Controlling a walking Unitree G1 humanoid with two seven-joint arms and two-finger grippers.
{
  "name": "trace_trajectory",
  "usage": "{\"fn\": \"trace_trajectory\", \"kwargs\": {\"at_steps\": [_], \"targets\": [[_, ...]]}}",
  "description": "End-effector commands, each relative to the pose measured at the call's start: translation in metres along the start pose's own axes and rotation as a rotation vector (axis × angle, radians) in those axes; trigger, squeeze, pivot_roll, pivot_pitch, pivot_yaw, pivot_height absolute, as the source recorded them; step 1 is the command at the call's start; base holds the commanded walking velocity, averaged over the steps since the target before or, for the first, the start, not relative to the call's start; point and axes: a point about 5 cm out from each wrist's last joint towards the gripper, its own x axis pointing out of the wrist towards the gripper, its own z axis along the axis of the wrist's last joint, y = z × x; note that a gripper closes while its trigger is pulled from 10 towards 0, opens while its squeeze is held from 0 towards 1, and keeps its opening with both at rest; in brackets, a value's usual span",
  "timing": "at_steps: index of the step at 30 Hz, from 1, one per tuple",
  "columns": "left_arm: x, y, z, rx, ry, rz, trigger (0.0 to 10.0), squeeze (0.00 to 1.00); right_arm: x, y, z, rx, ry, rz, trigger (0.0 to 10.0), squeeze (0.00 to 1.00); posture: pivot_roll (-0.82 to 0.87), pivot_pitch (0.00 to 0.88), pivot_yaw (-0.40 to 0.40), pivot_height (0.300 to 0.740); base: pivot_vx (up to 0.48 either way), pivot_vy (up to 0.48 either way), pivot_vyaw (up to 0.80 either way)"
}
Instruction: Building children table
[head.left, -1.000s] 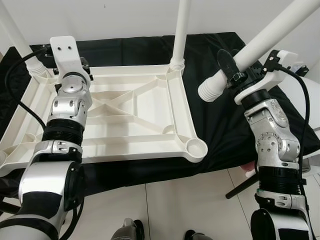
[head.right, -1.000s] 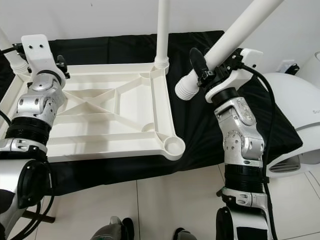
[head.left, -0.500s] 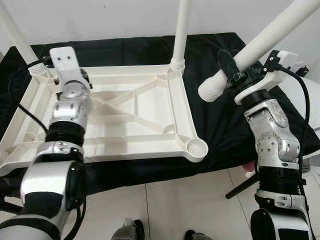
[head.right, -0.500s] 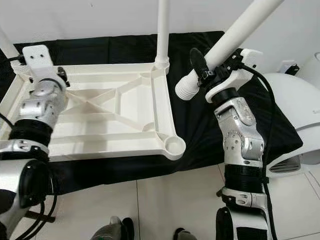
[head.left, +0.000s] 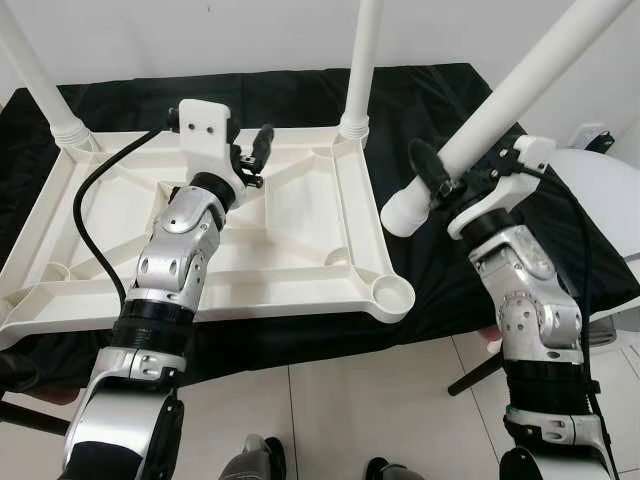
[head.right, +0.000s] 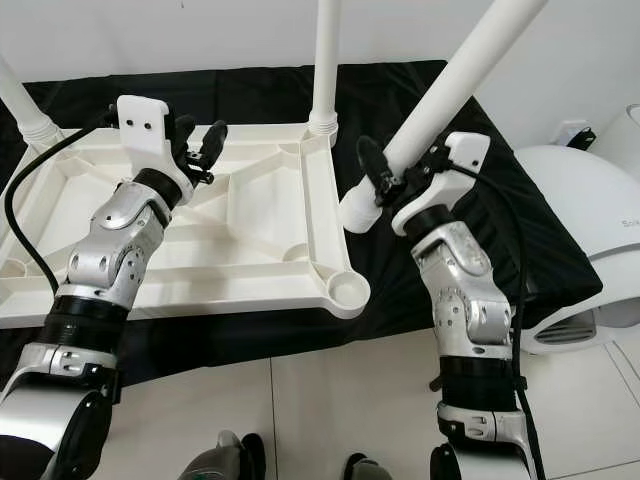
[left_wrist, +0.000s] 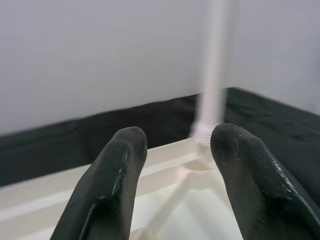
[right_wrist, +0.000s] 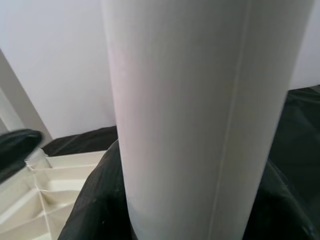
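Observation:
A white plastic table top (head.left: 300, 235) lies upside down on a black cloth (head.left: 440, 270). Two white legs stand in its far corners, one on the left (head.left: 40, 80) and one on the right (head.left: 360, 60). The near right corner socket (head.left: 393, 293) is open and holds nothing. My right gripper (head.left: 445, 168) is shut on a third white leg (head.left: 510, 100), which slants up to the right; its ribbed end (head.left: 402, 212) hangs just right of the top's edge, above the cloth. My left gripper (head.left: 255, 150) is open over the far middle of the ribbed underside, with nothing between its fingers (left_wrist: 125, 150).
A white wall stands close behind the table. A white rounded appliance (head.right: 590, 220) sits at the right, past the cloth's edge. A dark stand leg (head.left: 470, 375) angles over the pale tiled floor (head.left: 380, 400) near my right arm. My feet (head.left: 250, 465) are at the bottom.
My left gripper has swung right from the far left corner leg to the middle of the top. My right gripper has brought the held leg lower and to the left, nearer the top's right edge.

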Motion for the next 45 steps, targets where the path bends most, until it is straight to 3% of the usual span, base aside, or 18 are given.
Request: {"fn": "trace_trajectory", "kwargs": {"at_steps": [1, 3, 5, 6, 11, 14, 16, 20, 22, 25, 28, 32, 39, 45], "targets": [[-0.002, -0.010, -0.001, 0.004, -0.005, -0.085, 10.0, 0.00, -0.001, 0.002, 0.000, -0.013, 0.010, 0.004, 10.0, 0.00, 0.00, 0.156, 0.018, 0.740, 0.000, 0.000, 0.00], [-0.010, -0.021, -0.003, 0.021, 0.004, -0.196, 10.0, 0.00, -0.004, 0.002, -0.003, -0.024, 0.027, -0.004, 10.0, 0.00, 0.00, 0.159, 0.017, 0.740, 0.000, 0.000, 0.00], [-0.013, -0.025, -0.004, 0.029, 0.010, -0.236, 10.0, 0.00, -0.006, 0.001, -0.004, -0.028, 0.033, -0.008, 10.0, 0.00, 0.00, 0.159, 0.017, 0.740, 0.000, 0.000, 0.00], [-0.022, -0.032, -0.007, 0.052, 0.029, -0.328, 10.0, 0.00, -0.009, -0.002, -0.006, -0.054, 0.054, -0.033, 10.0, 0.00, 0.00, 0.162, 0.015, 0.740, 0.000, 0.000, 0.00], [-0.029, -0.037, -0.013, 0.048, 0.069, -0.385, 10.0, 0.00, -0.012, -0.008, -0.008, -0.073, 0.070, -0.076, 10.0, 0.00, 0.00, 0.165, 0.014, 0.740, 0.000, 0.000, 0.00], [-0.043, -0.050, -0.017, 0.078, 0.103, -0.530, 10.0, 0.00, -0.018, -0.018, -0.010, -0.112, 0.098, -0.129, 10.0, 0.00, -0.01, 0.169, 0.015, 0.740, 0.000, 0.000, 0.00], [-0.043, -0.050, -0.017, 0.078, 0.103, -0.530, 10.0, 0.00, -0.018, -0.018, -0.010, -0.112, 0.098, -0.129, 10.0, 0.00, -0.01, 0.169, 0.015, 0.740, 0.000, 0.000, 0.00], [-0.057, -0.063, -0.026, 0.140, 0.157, -0.701, 10.0, 0.00, -0.020, -0.023, -0.011, -0.128, 0.109, -0.146, 10.0, 0.00, 0.00, 0.169, 0.015, 0.740, 0.000, 0.000, 0.00], [-0.058, -0.064, -0.027, 0.147, 0.162, -0.716, 10.0, 0.00, -0.020, -0.024, -0.011, -0.130, 0.110, -0.148, 10.0, 0.00, 0.00, 0.169, 0.015, 0.740, 0.000, 0.000, 0.00], [-0.057, -0.073, -0.046, 0.260, 0.265, -0.773, 10.0, 0.00, -0.018, -0.025, -0.007, -0.143, 0.094, -0.155, 10.0, 0.00, -0.01, 0.162, 0.019, 0.740, 0.000, 0.000, 0.00], [-0.058, -0.077, -0.053, 0.257, 0.308, -0.795, 10.0, 0.00, -0.017, -0.024, -0.005, -0.150, 0.086, -0.156, 10.0, 0.00, -0.01, 0.161, 0.020, 0.740, 0.000, 0.000, 0.00], [-0.061, -0.080, -0.065, 0.323, 0.364, -0.832, 10.0, 0.00, -0.015, -0.025, -0.001, -0.158, 0.075, -0.154, 10.0, 0.00, -0.02, 0.155, 0.021, 0.740, 0.000, 0.000, 0.00], [-0.066, -0.081, -0.074, 0.306, 0.430, -0.865, 10.0, 0.00, -0.014, -0.026, 0.001, -0.168, 0.068, -0.155, 10.0, 0.00, -0.02, 0.150, 0.023, 0.740, 0.000, 0.000, 0.00], [-0.070, -0.083, -0.081, 0.344, 0.452, -0.898, 10.0, 0.00, -0.012, -0.026, 0.004, -0.180, 0.058, -0.151, 10.0, 0.00, -0.03, 0.141, 0.024, 0.740, 0.000, 0.000, 0.00]]}}
